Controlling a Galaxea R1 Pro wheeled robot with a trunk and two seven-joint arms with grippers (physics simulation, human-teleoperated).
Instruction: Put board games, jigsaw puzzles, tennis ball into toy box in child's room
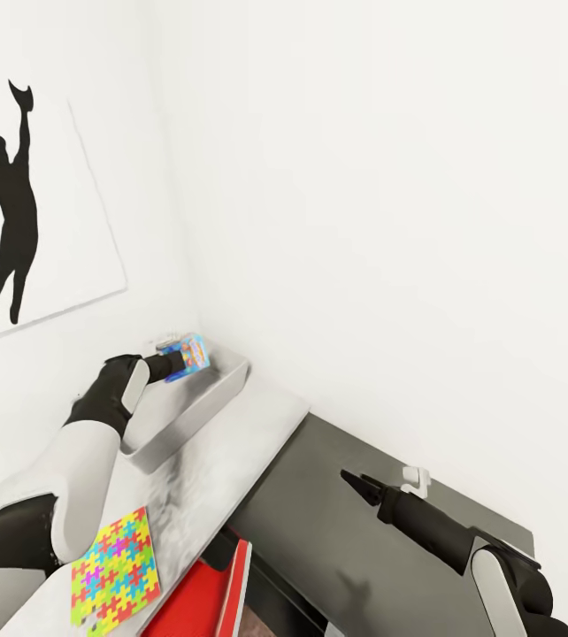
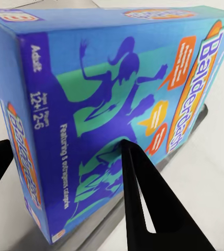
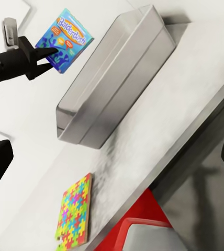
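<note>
My left gripper [image 1: 176,364] is shut on a blue board game [image 1: 191,352] lettered Balderdash and holds it upright just above the far end of the toy box [image 1: 197,410]. Close up, the game box [image 2: 107,104] sits between the two black fingers [image 2: 146,209]. The right wrist view shows the same grip [image 3: 50,52] on the game [image 3: 66,37], beside the light grey toy box [image 3: 91,110]. One jigsaw puzzle [image 1: 114,568] lies flat on the table [image 1: 231,447] near its front edge, and it appears again [image 3: 74,214]. My right gripper [image 1: 357,482] hovers open and empty over the lower cabinet.
White walls meet in a corner behind the toy box, and a black silhouette poster [image 1: 10,212] hangs on the left wall. A dark grey cabinet [image 1: 355,548] stands lower, to the table's right. A red object [image 1: 203,600] sits below the table's front edge.
</note>
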